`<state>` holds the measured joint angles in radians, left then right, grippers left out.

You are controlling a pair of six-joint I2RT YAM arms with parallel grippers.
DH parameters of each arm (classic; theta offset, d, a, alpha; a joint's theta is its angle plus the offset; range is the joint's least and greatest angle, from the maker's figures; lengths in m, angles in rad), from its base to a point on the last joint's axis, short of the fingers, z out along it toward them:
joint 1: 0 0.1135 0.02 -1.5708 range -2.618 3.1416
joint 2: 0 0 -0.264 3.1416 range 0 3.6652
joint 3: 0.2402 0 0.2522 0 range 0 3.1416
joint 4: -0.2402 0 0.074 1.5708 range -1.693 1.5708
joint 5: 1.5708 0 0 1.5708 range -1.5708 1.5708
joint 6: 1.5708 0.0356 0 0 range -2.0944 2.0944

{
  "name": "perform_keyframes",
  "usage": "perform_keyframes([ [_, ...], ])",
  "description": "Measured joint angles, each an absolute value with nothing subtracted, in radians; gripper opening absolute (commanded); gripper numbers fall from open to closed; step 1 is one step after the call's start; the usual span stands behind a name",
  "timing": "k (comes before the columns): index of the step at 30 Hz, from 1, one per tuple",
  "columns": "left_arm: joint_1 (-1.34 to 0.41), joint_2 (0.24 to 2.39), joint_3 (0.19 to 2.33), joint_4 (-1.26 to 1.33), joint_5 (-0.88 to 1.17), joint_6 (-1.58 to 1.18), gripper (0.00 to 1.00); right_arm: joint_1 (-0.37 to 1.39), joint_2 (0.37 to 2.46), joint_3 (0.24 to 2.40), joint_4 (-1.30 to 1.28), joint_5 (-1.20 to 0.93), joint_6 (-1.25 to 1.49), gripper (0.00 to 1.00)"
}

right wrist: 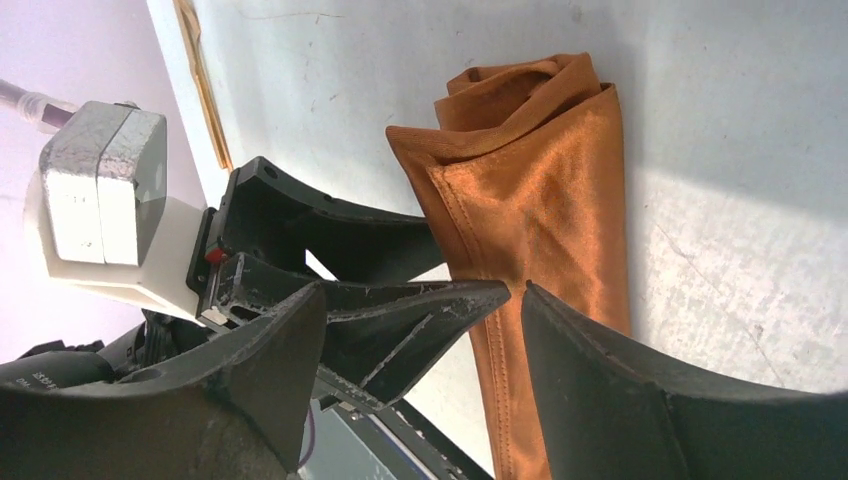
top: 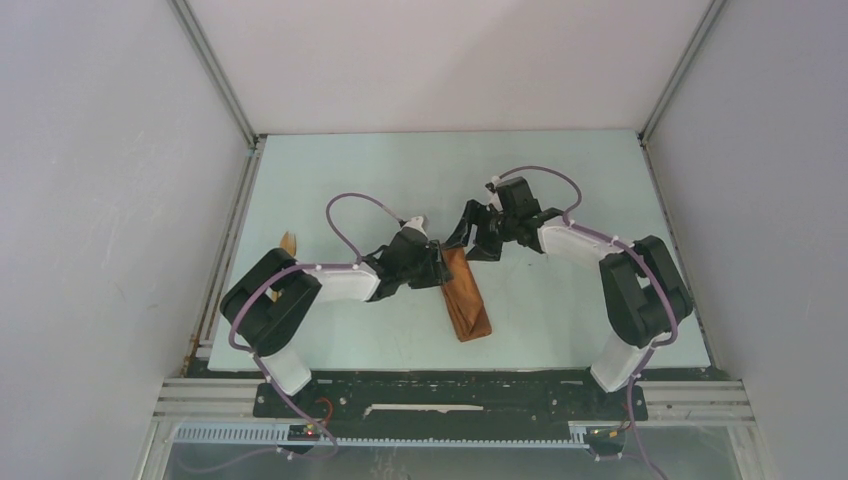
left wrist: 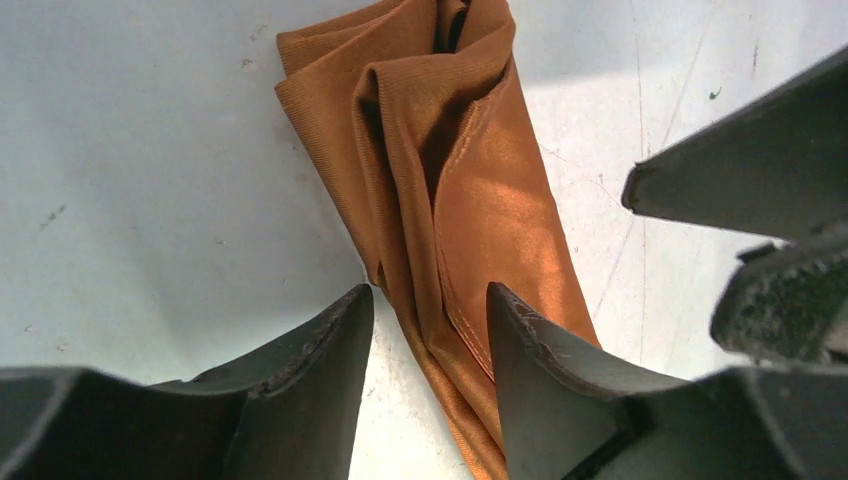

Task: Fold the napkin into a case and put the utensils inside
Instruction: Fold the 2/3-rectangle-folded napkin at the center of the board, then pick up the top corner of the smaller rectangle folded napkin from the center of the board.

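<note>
folded napkin [top: 466, 298] lies as a narrow strip mid-frame on the counter [top: 560, 200]. left tool [left wrist: 428, 300] spread astride its long edge, right tool [right wrist: 423, 290] spread at its top end. wooden utensil [top: 289, 242] at left.

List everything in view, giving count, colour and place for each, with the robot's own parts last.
case: one, rust-orange, the napkin folded into a narrow oblong, lying mid-table.
wooden utensil: one tip showing, light brown, by the table's left edge behind the left arm; its long handle shows in the right wrist view.
table: one, pale mint.
walls: three, grey-white, at left, back and right.
cables: two, purple, one looped over each arm.
left arm: one, black and white, based near left.
right arm: one, black and white, based near right.
left fingers: two, black, apart, at the case's far end.
right fingers: two, black, apart, at the same end.
</note>
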<state>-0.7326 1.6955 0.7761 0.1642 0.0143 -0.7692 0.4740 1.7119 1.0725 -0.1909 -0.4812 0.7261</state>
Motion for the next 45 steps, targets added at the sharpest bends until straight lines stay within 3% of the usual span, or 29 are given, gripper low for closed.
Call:
perform_keyframes([
  [8,-0.725,1.651,0.728,0.207,0.06,-0.768,0.76,0.464,1.788,1.068,-0.09,-0.565,0.669,0.72],
  [15,-0.674,1.476,0.58,0.183,0.111,-0.769,0.83,0.489,1.822,1.061,-0.022,-0.542,0.627,0.71],
  [20,-0.613,1.251,0.478,0.108,0.098,-0.769,0.85,0.523,1.822,1.069,-0.056,-0.43,0.614,0.61],
  [26,-0.574,1.07,0.447,0.025,0.044,-0.767,0.87,0.59,1.822,1.121,-0.138,-0.265,0.616,0.62],
  [42,-0.562,1.042,0.388,-0.022,0.03,-0.768,0.87,0.671,1.898,1.314,-0.28,-0.062,0.609,0.56],
  [45,-0.562,1.041,0.388,-0.022,0.03,-0.768,0.87,0.69,1.907,1.328,-0.306,-0.037,0.607,0.59],
])
